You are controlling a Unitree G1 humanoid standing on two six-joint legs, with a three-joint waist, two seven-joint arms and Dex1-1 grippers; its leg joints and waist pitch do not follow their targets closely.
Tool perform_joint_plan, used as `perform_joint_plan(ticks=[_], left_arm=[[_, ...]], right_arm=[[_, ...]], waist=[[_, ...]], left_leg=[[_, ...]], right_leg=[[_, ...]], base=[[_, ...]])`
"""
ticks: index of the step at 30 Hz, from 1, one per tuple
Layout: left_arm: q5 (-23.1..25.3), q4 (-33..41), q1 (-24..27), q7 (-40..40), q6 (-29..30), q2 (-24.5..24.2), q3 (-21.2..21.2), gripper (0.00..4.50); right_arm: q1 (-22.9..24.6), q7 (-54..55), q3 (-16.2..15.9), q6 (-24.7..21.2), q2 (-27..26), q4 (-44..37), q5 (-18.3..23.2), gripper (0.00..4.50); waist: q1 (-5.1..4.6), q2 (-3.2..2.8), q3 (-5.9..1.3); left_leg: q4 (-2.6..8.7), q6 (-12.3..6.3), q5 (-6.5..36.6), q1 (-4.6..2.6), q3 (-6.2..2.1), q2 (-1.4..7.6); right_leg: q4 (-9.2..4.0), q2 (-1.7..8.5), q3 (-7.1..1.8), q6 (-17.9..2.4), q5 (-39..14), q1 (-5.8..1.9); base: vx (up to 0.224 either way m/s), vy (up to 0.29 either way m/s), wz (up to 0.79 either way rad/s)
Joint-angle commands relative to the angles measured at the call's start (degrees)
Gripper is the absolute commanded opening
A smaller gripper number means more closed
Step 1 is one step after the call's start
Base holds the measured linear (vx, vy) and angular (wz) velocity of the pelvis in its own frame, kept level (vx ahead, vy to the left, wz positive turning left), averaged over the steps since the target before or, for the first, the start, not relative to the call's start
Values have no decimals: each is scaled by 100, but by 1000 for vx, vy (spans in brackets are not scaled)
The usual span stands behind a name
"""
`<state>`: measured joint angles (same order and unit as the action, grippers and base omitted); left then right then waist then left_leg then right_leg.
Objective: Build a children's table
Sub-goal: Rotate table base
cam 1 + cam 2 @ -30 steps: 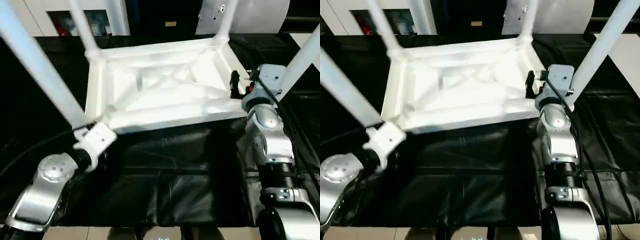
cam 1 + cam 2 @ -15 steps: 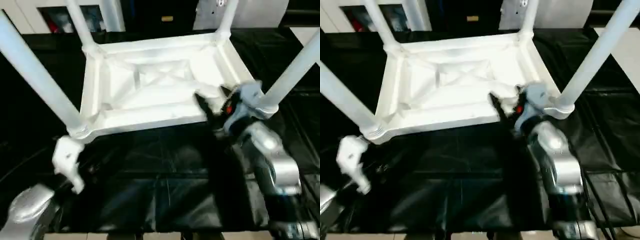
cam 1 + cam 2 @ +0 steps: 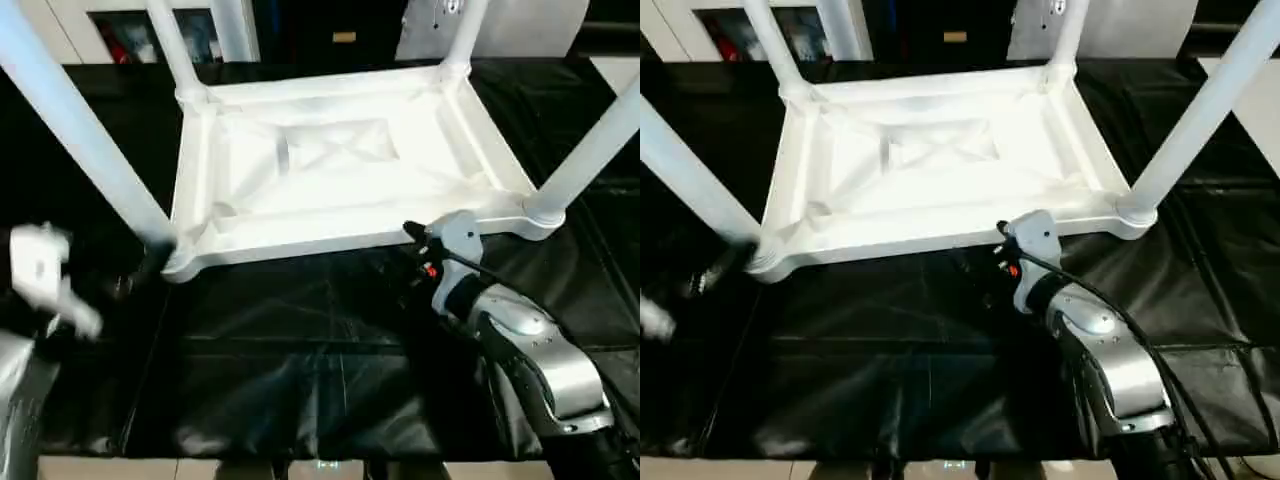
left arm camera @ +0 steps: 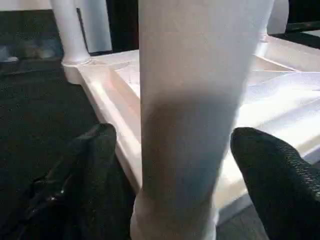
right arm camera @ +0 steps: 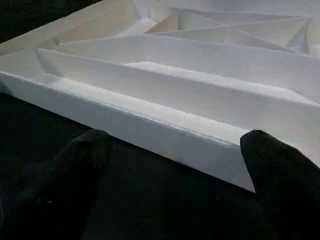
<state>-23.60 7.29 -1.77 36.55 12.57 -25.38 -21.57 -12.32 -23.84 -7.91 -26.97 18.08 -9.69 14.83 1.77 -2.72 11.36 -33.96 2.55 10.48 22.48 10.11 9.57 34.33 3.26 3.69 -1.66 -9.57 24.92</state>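
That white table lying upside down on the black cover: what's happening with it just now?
A two-armed robot is assembling the children's table, which lies top-down on the black-covered worktable with four legs standing in its corner sockets. The left gripper is open, its fingers either side of the near-left leg without clamping it. The right gripper is open too, facing the table's near edge and holding nothing.

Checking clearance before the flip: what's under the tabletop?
The tabletop lies upside down, ribs up, on the black-covered worktable. All four legs stand in its corners. The top hides the cover beneath it, so anything trapped there can't be seen.
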Motion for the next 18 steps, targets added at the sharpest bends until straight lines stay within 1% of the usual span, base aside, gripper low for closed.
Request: perform_joint_plan(ticks=[1, 2, 3, 4, 5, 6, 8, 9, 10, 11, 12, 13, 14, 15, 16, 17, 18], left_arm=[[-21, -228, -65, 76, 19, -75, 5, 420], [-78, -348, -196, 134, 47, -95, 24, 441], [-107, -401, -254, 164, 66, -108, 39, 445], [-152, -456, -319, 212, 93, -131, 64, 448], [-223, -534, -411, 294, 137, -170, 104, 448], [-278, -597, -487, 368, 182, -194, 133, 448], [-370, -639, -552, 475, 294, -219, 168, 448], [-593, -631, -596, 813, 565, -293, 277, 448], [-680, -615, -595, 964, 665, -329, 326, 448], [-780, -560, -568, 1130, 777, -374, 380, 448], [-880, -480, -525, 1288, 883, -421, 435, 448], [-948, -414, -491, 1376, 951, -450, 469, 448], [-1123, -245, -404, 1558, 1129, -531, 550, 448], [-1187, -182, -371, 1622, 1193, -567, 583, 448], [-1083, -147, -329, 1652, 1117, -606, 670, 448], [-1065, -153, -329, 1647, 1099, -605, 675, 448], [-947, -188, -330, 1605, 988, -589, 704, 448]], right_arm=[[196, 83, -95, -364, 52, 156, -115, 450], [205, 139, -93, -440, 60, 172, -135, 450], [210, 169, -89, -482, 61, 180, -141, 450], [213, 213, -76, -523, 54, 195, -157, 450], [214, 283, -51, -573, 34, 223, -193, 450], [210, 369, -14, -641, 9, 262, -233, 450], [197, 457, 12, -698, 3, 322, -298, 450], [180, 557, 46, -735, 11, 449, -395, 450], [180, 583, 63, -748, 10, 484, -413, 450], [182, 599, 66, -741, 16, 518, -439, 450], [185, 618, 69, -727, 16, 545, -460, 450], [185, 635, 73, -712, 10, 563, -470, 450], [169, 682, 78, -647, -7, 613, -497, 450], [160, 697, 76, -615, -12, 632, -508, 450], [115, 833, 202, -486, -75, 636, -511, 450], [111, 842, 223, -483, -81, 629, -504, 450], [94, 897, 365, -464, -111, 576, -451, 450]], waist=[[-3, -54, -351], [-1, -54, -361], [-2, -57, -365], [0, -56, -369], [1, -59, -381], [5, -62, -374], [9, -69, -340], [2, -50, -335], [14, -72, -321], [10, -63, -318], [19, -68, -300], [17, -57, -289], [15, -60, -271], [10, -47, -253], [-11, 30, -259], [7, -2, -263], [-7, 68, -270]], left_leg=[[491, -166, 1482, -127, -172, 310], [486, -195, 1384, -124, -169, 309], [477, -253, 1252, -125, -155, 303], [475, -287, 1200, -120, -156, 306], [472, -291, 1178, -120, -160, 311], [475, -292, 1218, -131, -149, 308], [496, -216, 1445, -149, -154, 312], [509, -138, 1623, -161, -165, 321], [521, -67, 1793, -201, -168, 327], [523, -27, 1892, -213, -166, 331], [541, 32, 2039, -237, -171, 324], [554, 86, 2187, -247, -187, 324], [566, 113, 2309, -253, -190, 325], [581, 166, 2522, -277, -211, 327], [595, 176, 2635, -289, -219, 321], [594, 177, 2641, -297, -232, 322], [597, 154, 2592, -306, -220, 320]], right_leg=[[-456, 484, -373, -871, -1790, -260], [-445, 488, -374, -918, -1667, -268], [-440, 481, -372, -987, -1506, -271], [-428, 486, -367, -1048, -1446, -287], [-421, 493, -365, -1068, -1446, -298], [-434, 488, -363, -1086, -1541, -281], [-463, 496, -360, -1044, -1925, -267], [-482, 507, -360, -998, -2209, -269], [-506, 509, -366, -935, -2467, -228], [-513, 501, -365, -910, -2562, -218], [-542, 510, -368, -845, -2777, -204], [-556, 519, -366, -785, -2988, -200], [-570, 520, -365, -741, -3131, -192], [-596, 537, -367, -668, -3405, -174], [-637, 535, -365, -568, -3618, -182], [-630, 549, -375, -532, -3658, -173], [-656, 549, -387, -472, -3727, -163]], base=[[0, 0, 0], [0, 0, 0], [0, 0, 0], [0, 0, 0], [0, 0, 0], [0, 0, 0], [0, 0, 0], [0, 0, 0], [0, 0, 0], [0, 0, 0], [0, 0, 0], [0, 0, 0], [0, 0, 0], [0, 0, 0], [0, 0, 0], [0, 0, 0], [0, 0, 0]])
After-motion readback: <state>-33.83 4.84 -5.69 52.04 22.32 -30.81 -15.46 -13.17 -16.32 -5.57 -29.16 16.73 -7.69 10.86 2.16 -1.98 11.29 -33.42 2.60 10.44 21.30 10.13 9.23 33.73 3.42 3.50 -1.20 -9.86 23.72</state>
